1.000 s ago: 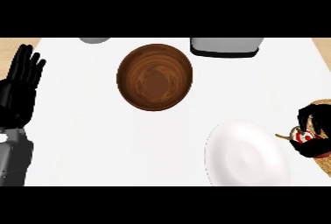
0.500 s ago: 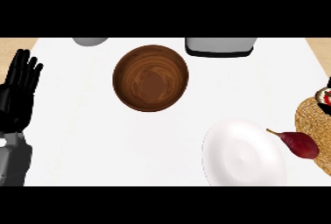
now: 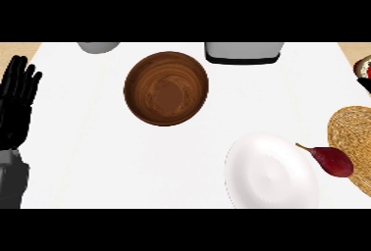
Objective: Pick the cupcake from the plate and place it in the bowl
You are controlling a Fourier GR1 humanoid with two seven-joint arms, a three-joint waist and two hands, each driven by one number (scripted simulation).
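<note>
1. Robot hand on the right (image 3: 359,84) shows only as a dark sliver at the table's 3 o'clock edge. Whether it is open or closed cannot be told.
2. A red fleck (image 3: 368,72) sits against that sliver. It may be the cupcake, but too little shows to be sure.
3. The round white plate (image 3: 270,176), at 5 o'clock, carries no cupcake.
4. As a judgement, a cupcake is light, soft and crumbly, with a topping that smears. It is best held by the sides of its wrapper, low down, never from above.
5. Its long axis should run base to top and stay upright on the way over. Which way it points now cannot be told.
6. The round brown wooden bowl (image 3: 167,88) lies at 11 o'clock, well apart from the plate, with nothing in it.
7. A dark red pear-shaped fruit (image 3: 334,162) lies just beside the plate at its 3 o'clock, stem toward the plate. It rests partly on a round woven straw mat (image 3: 355,132).
8. The left robot hand (image 3: 17,105) rests open at 9 o'clock, fingers straight and pointing to 12.
9. A grey box with a black base (image 3: 243,52) and a grey round object (image 3: 98,46) stand along the white table (image 3: 94,162) at its 12 o'clock edge.
</note>
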